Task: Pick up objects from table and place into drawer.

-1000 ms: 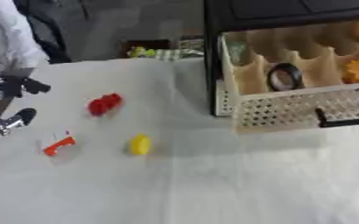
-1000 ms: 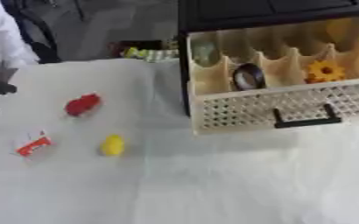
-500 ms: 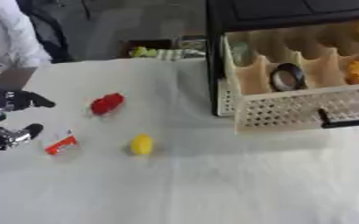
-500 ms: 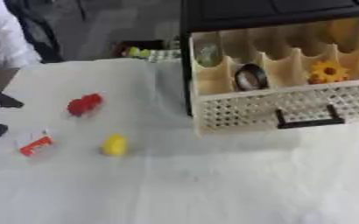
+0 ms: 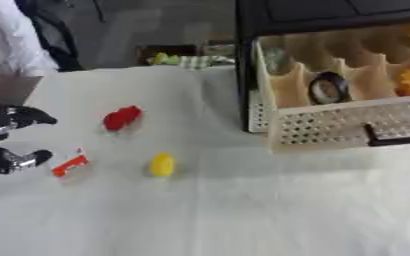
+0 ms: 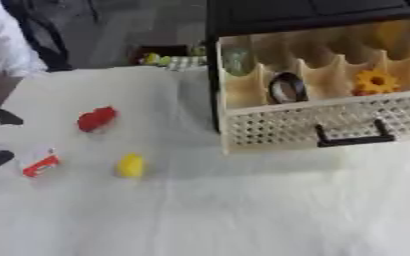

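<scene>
On white cloth, left hand fingers spread beside red-white piece.

The table was covered with a white cloth. A red object, a yellow object and a small red-and-white object were laid apart on its left half. An open beige drawer was positioned over the far right.
</scene>
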Robot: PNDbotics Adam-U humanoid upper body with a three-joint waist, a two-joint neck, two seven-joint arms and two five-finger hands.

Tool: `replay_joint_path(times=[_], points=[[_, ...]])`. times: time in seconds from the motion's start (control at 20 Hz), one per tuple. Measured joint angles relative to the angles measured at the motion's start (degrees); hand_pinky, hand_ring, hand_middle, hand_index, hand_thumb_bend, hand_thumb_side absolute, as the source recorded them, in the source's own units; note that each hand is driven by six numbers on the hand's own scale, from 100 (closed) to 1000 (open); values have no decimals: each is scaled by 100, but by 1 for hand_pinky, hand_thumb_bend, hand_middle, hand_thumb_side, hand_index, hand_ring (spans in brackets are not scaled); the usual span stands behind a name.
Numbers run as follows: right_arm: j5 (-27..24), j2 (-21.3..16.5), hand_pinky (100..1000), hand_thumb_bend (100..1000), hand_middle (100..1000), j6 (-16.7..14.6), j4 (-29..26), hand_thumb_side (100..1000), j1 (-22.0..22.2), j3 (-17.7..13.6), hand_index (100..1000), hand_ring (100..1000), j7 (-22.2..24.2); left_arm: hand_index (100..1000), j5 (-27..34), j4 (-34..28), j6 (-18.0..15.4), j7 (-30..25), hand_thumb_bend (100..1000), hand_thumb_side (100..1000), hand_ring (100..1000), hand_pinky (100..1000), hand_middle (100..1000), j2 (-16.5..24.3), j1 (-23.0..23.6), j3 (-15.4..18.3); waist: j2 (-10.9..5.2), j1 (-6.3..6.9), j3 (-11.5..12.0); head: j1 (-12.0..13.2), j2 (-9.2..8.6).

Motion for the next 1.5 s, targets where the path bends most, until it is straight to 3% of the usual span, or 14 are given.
replay_joint_path(times=[0.4, 0.65, 0.85, 1.0, 1.1, 1.5], points=[[-6, 2, 719, 100, 409, 12, 0, 1000, 42, -59, 830, 701, 13, 1000, -252, 363, -3, 86, 381, 1000, 899, 796, 861, -124, -202, -56, 81, 14, -44, 20, -8], [-7, 26, 720, 100, 403, 42, 0, 1000, 44, -93, 828, 702, 37, 1000, -304, 467, -82, 52, 376, 1000, 887, 783, 846, -188, -253, -121, 131, 16, -61, 28, -50], [-8, 60, 720, 100, 400, 77, 0, 1000, 49, -114, 827, 703, 41, 1000, -270, 490, -149, -22, 379, 950, 887, 778, 845, -232, -274, -155, 144, 15, -61, 48, -53], [-16, 89, 721, 100, 399, 91, 0, 1000, 73, -130, 825, 704, 49, 1000, -269, 511, -160, -43, 358, 844, 884, 769, 850, -276, -313, -161, 155, 14, -69, 49, -56], [-23, 101, 722, 100, 398, 101, 0, 1000, 90, -131, 824, 705, 59, 1000, -282, 551, -149, -32, 343, 837, 881, 766, 848, -298, -323, -179, 163, 11, -73, 51, -58], [-23, 196, 724, 100, 395, 227, 0, 1000, 34, -131, 816, 706, 84, 1000, -447, 781, -11, 109, 352, 935, 843, 736, 779, -433, -412, -228, 189, 3, -97, 83, -60]])
